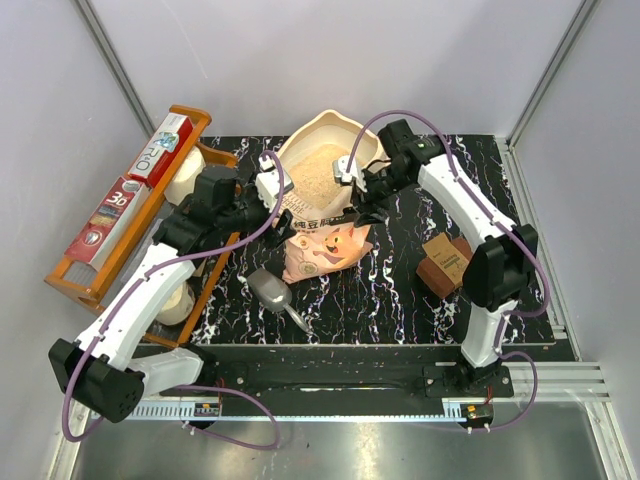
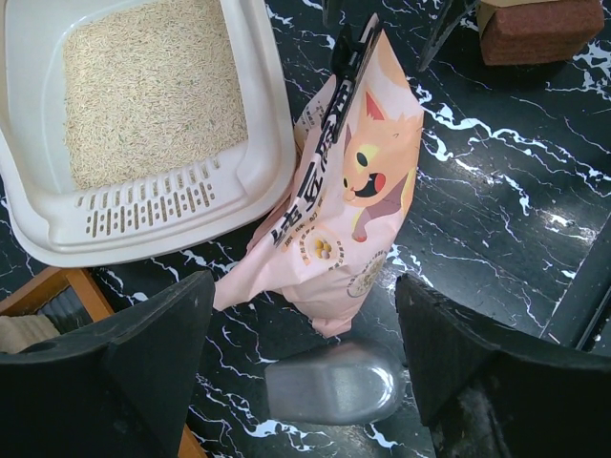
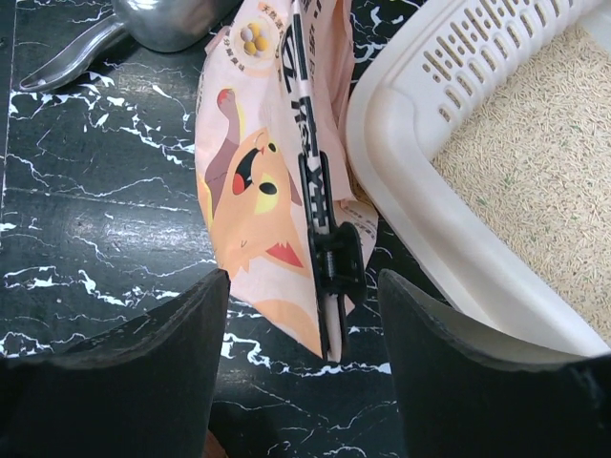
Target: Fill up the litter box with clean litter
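Note:
The cream litter box (image 1: 300, 137) stands at the back middle, with pale clean litter (image 1: 322, 172) inside; it also shows in the left wrist view (image 2: 263, 143) and the right wrist view (image 3: 410, 191). The pink cat-printed bag (image 1: 325, 245) stands in front of it, its top closed by a black clip (image 3: 325, 253). My left gripper (image 1: 268, 190) is open and empty, above the bag's left side. My right gripper (image 1: 352, 172) is open, its fingers either side of the clip's end without touching it.
A grey metal scoop (image 1: 272, 290) lies in front of the bag. An orange wooden rack (image 1: 120, 215) with boxes stands at the left. A brown block (image 1: 445, 262) lies at the right by the right arm.

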`<control>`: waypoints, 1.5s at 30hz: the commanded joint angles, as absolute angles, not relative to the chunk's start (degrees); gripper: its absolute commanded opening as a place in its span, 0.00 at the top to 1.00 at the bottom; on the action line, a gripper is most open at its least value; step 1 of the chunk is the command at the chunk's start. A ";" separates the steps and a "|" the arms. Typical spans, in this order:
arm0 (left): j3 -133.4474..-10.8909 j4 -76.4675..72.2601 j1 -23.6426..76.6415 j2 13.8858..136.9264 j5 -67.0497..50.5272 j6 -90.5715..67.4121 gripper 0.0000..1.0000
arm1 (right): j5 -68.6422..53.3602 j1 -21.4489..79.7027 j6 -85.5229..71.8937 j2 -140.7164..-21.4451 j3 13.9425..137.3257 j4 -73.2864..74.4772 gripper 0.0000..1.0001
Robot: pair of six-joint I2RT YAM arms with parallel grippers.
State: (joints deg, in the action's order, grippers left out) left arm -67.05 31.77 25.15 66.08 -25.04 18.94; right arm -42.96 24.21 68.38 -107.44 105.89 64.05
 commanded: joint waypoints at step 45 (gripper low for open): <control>-66.09 28.48 24.52 66.71 -29.53 16.79 0.21 | -40.69 26.28 66.71 -110.13 109.07 61.26 0.57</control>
State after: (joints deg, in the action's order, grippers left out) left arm -66.17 31.53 24.88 66.50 -27.46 17.89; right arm -40.97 25.76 65.80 -111.63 106.56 61.17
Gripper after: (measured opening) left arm 0.795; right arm 0.441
